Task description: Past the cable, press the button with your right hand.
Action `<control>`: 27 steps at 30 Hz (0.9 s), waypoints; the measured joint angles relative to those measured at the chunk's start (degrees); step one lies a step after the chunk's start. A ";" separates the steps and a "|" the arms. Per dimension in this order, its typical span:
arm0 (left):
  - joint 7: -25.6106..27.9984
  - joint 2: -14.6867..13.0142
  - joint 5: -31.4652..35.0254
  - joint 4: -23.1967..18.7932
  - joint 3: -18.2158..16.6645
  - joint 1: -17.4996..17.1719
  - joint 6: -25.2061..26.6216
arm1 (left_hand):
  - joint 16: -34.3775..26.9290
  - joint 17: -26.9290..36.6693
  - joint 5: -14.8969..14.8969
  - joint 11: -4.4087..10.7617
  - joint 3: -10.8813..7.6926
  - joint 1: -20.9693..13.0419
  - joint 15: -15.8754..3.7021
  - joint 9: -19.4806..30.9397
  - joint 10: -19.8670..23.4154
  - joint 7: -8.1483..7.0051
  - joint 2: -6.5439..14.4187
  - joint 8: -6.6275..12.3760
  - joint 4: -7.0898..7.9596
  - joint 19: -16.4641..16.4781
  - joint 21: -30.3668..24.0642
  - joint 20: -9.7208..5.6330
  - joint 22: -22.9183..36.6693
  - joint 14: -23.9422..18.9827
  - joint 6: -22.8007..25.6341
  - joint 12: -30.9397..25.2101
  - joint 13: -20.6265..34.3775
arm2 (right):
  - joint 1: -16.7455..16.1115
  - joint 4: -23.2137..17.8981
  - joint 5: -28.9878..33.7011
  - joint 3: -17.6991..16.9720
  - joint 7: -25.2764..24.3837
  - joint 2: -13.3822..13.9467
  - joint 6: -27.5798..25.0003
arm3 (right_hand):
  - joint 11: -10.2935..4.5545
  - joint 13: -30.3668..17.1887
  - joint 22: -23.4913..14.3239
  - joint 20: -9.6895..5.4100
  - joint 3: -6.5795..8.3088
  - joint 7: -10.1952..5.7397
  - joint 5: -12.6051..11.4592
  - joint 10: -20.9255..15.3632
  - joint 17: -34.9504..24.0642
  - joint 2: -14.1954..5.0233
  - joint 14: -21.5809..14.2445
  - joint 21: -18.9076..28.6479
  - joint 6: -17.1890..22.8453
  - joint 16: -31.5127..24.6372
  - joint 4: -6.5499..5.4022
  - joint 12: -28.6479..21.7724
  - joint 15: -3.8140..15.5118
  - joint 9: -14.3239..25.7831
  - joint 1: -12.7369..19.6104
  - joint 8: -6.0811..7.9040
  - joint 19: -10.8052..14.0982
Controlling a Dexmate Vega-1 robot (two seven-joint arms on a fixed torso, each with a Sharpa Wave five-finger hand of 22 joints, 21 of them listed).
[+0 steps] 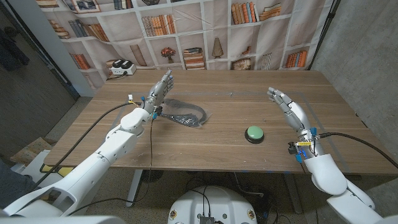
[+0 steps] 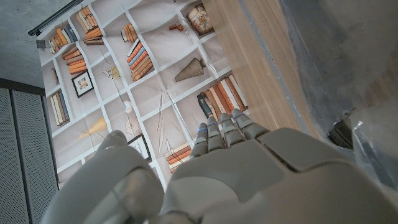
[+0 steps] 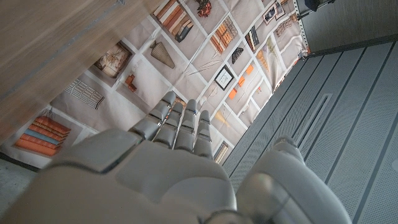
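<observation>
A green button (image 1: 255, 132) on a black base sits on the wooden table (image 1: 236, 149), right of centre near the front. A coiled black cable (image 1: 185, 113) lies left of centre. My right hand (image 1: 288, 107) hovers to the right of the button and a little farther back, fingers extended and close together, holding nothing. My left hand (image 1: 158, 92) stands just left of the cable's far end, fingers extended and together, empty. In the wrist views, the left hand's palm (image 2: 249, 174) and the right hand's palm (image 3: 155, 168) show with fingers stretched toward the bookshelf backdrop.
A bookshelf-print backdrop (image 1: 205, 31) hangs behind the table. A small white and black device (image 1: 121, 67) stands on the table at the far left corner. A cable (image 1: 348, 138) trails from my right wrist over the table's right edge.
</observation>
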State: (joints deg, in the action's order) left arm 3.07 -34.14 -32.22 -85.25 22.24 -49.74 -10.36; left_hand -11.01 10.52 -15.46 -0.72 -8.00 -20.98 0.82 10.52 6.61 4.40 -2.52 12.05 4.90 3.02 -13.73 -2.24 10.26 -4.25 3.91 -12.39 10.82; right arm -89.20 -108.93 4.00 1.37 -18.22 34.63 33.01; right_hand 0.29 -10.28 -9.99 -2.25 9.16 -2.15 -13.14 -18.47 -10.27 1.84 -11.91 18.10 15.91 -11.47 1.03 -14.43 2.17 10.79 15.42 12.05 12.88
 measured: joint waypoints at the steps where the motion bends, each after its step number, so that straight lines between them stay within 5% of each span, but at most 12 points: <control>1: -0.02 0.08 -0.01 0.19 0.00 0.01 -0.07 | 0.00 0.00 0.00 0.00 0.00 0.00 -0.09 0.00 0.00 0.00 0.00 0.00 0.00 0.00 0.00 0.00 0.00 0.09 0.00 0.00 0.00 | -0.20 -0.16 0.70 -0.20 -0.30 -0.16 -0.16 | -0.04 0.00 0.00 0.00 0.00 0.06 0.00 -0.04 0.00 0.00 0.00 0.00 0.24 0.00 0.00 0.00 0.00 0.00 0.00 0.07 0.00; 27: -2.22 1.04 -0.23 3.43 0.72 2.50 -0.57 | -0.01 0.00 0.22 -0.21 0.24 -0.13 0.22 0.00 -0.21 0.00 0.75 -0.04 -0.25 -0.83 0.59 0.22 0.00 0.39 -0.01 0.39 -0.01 | -3.72 -3.95 20.22 -2.36 -7.79 0.02 -7.25 | -1.78 0.00 -0.29 -0.21 0.01 -0.32 -0.65 -1.14 0.01 0.00 -0.18 -0.73 2.14 0.00 0.00 0.00 0.17 -0.01 0.00 0.27 0.21</control>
State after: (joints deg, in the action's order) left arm 0.85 -33.10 -32.45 -81.82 22.96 -47.23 -10.93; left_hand -11.01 10.52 -15.24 -0.93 -7.76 -21.11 1.03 10.52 6.40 4.40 -1.77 12.01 4.66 2.19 -13.14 -2.02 10.26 -3.86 3.90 -12.00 10.81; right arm -92.92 -112.88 24.22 -0.98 -26.01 34.65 25.76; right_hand -1.50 -10.28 -10.28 -2.46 9.17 -2.46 -13.79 -19.60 -10.26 1.84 -12.09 17.36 18.05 -11.47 1.03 -14.43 2.34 10.79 15.42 12.32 13.09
